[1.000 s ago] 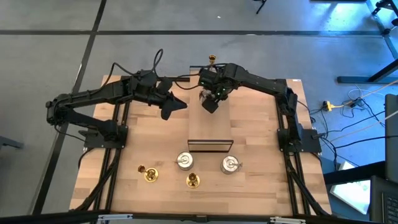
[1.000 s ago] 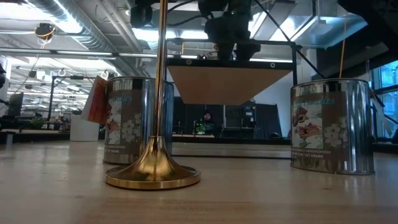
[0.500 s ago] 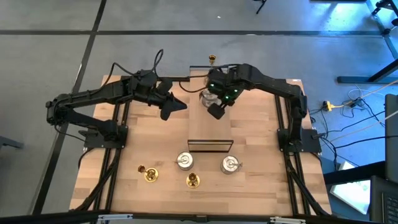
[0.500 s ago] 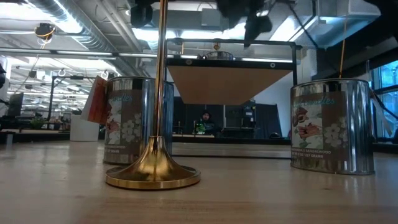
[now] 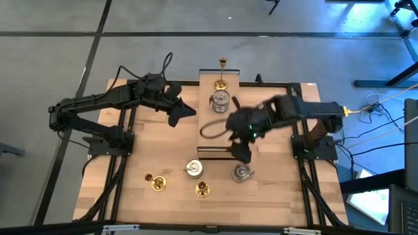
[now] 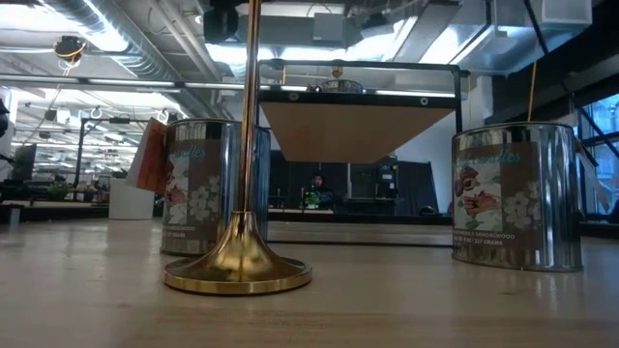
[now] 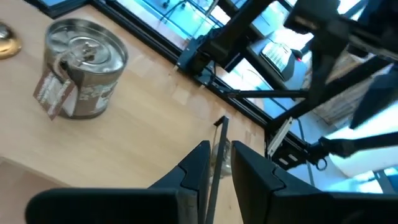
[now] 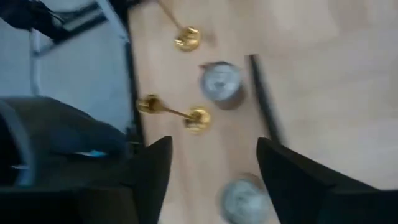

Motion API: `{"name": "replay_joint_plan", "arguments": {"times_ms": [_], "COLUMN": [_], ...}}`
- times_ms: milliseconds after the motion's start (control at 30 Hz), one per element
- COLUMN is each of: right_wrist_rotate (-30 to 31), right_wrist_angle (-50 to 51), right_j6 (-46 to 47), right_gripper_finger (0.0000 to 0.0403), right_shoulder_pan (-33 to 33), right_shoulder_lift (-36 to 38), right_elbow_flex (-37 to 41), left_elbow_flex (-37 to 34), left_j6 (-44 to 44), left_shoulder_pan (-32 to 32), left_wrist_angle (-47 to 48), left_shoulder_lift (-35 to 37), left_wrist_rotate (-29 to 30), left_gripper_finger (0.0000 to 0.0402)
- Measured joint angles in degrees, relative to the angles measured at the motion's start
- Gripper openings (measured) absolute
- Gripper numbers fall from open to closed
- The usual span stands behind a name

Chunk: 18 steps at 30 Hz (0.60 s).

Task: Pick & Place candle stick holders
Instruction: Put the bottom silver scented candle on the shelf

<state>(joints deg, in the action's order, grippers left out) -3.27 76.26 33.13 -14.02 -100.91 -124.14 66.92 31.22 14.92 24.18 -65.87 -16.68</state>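
Observation:
On the raised wooden platform, at its far end, a slim gold candle stick holder and a squat silver one stand on their bases. Two more silver holders and two gold ones are on the table near its front edge. My right gripper hangs open over the platform's near end, just above the right silver holder, with nothing between its fingers. My left gripper hovers slightly open to the left of the platform, holding nothing.
The platform's black frame stands between my right gripper and the holders at the front. In the low view the gold holder stands closest, with the two silver tins behind it. Bare tabletop lies to the near right.
My right gripper has risen from beside the silver holder at the platform's far end and swung quickly toward the table's near edge, tipping further downward. The silver holder stays on the platform next to the gold one. In the low view the gripper has gone out of the top.

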Motion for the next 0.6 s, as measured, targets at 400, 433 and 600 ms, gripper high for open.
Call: {"name": "replay_joint_plan", "arguments": {"times_ms": [400,433,600], "right_wrist_rotate": [1.52,3.86,15.34], "right_wrist_angle": [-13.64,-15.18,-17.26], "right_j6": [19.18,19.21,17.65], "right_gripper_finger": [0.0142,0.0136,0.0102], "right_shoulder_pan": [-7.44,-7.95,-9.92], "right_shoulder_lift": [-8.31,-8.29,-7.89], "right_elbow_flex": [0.21,0.21,-0.02], "left_elbow_flex": [0.0,0.0,0.0], "left_j6": [-5.98,-5.12,-2.61], "left_shoulder_pan": [-0.77,-0.93,-3.63], "left_wrist_angle": [6.01,6.51,7.32], "left_shoulder_lift": [-0.66,-0.79,-0.79], "left_wrist_rotate": [-1.65,-1.67,-1.6], "left_gripper_finger": [0.0059,0.0059,0.0059]}}
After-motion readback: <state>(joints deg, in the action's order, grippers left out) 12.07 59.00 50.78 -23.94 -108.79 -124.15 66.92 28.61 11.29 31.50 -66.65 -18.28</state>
